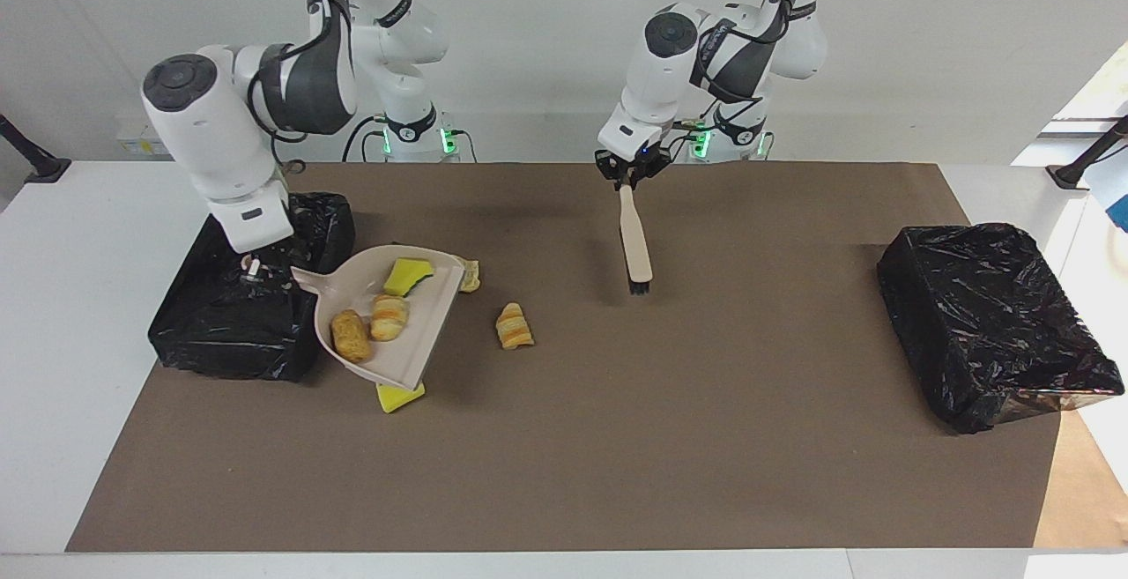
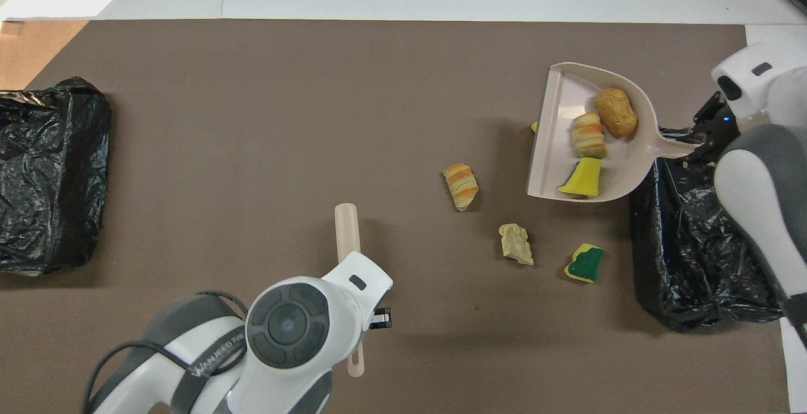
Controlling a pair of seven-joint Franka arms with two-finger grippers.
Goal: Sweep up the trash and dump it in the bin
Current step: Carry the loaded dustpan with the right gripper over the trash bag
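Nearest the robots, your left gripper is pinched on the brush handle, holding it slanted over the mat, bristles low. Your right gripper hangs over the bin at the right arm's end, clamped on the dustpan handle; the pan is lifted and juts out beside that bin. In the pan ride three scraps: a green-backed sponge, a striped roll and a brown chunk. On the mat lie a pale crust and a green sponge, then a second roll, then, farthest, a yellow sponge half under the pan. Another bin sits at the left arm's end.
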